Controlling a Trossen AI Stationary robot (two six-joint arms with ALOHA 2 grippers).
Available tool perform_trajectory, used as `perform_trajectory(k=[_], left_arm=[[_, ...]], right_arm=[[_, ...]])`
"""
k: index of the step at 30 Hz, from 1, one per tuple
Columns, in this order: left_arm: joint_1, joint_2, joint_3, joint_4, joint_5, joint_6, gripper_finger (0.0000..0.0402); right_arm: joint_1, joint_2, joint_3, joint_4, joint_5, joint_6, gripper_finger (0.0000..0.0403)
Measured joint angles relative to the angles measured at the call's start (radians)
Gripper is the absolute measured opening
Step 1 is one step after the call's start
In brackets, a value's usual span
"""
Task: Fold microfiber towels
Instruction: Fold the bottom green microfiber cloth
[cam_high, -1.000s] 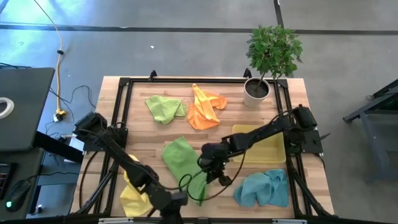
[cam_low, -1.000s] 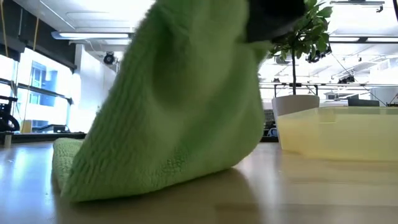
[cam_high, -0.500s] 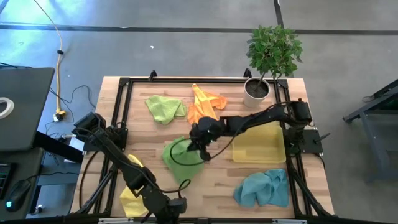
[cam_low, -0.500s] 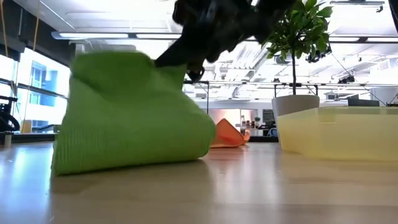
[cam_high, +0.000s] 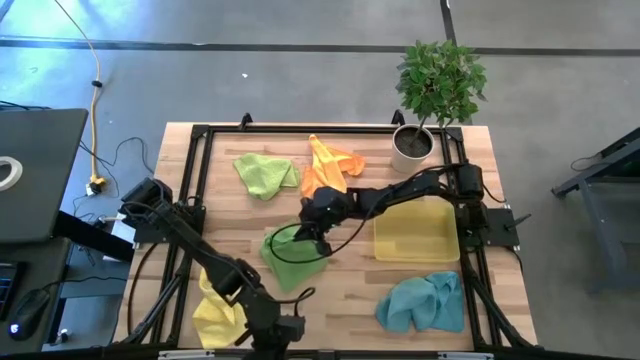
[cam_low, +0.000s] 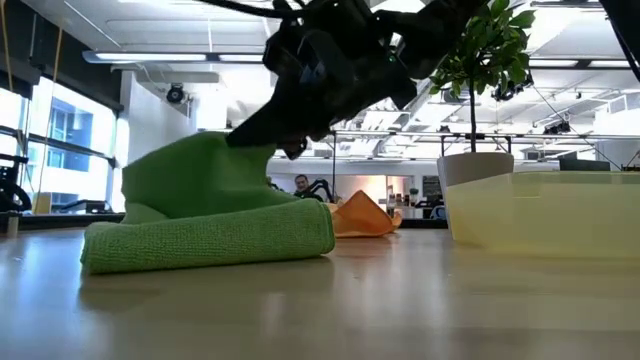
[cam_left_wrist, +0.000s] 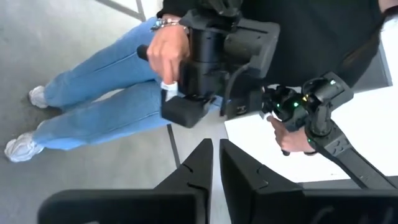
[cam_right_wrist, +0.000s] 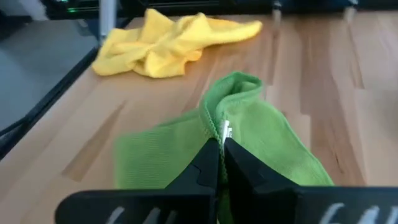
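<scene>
Near edge of the bench, about 7 o'clock from centre: left hand hangs at the bench edge, over the floor. Its fingers are almost together with nothing between them; its wrist view looks past them at a person's hand on some gear, not at any cloth. Just beside that arm lies a crumpled yellow towel, unfolded.

At 5 o'clock: teal towel, bunched, not folded.

Centre: right hand is clamped on an edge of the green towel, with the fabric pinched between closed fingers in its wrist view. In the low view the cloth lies doubled on the wood with one flap lifted to the hand. I judge this a first fold in progress, not yet laid flat.

At 3 o'clock: a yellow plastic tray.

Far side, 11 to 12 o'clock: another green towel and an orange towel, both rumpled. Plant pot stands at the 1 o'clock corner.

Tally, as judged: none done, one underway, four untouched.

Hard to make out: the right arm covers the far edge of the held towel, so corner alignment is unknown.
</scene>
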Motion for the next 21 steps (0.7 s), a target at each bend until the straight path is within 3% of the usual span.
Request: perform_trajectory(k=[7,14,17,21], left_arm=[[0.005,0.000,0.000,-0.011,0.012,-0.008,0.0008],[0.006,0.000,0.000,-0.011,0.003,-0.011,0.0008],[0.014,0.000,0.000,-0.010,0.000,-0.011,0.0008],[0.023,0.000,0.000,-0.010,0.000,-0.011,0.0008]], right_arm=[[0.002,0.000,0.000,0.066,-0.180,-0.032,0.0000],[-0.001,0.000,0.000,0.028,0.105,-0.096,0.0001],[-0.001,0.000,0.000,0.021,0.128,-0.134,0.0010],[0.016,0.000,0.000,0.018,0.120,-0.170,0.0054]])
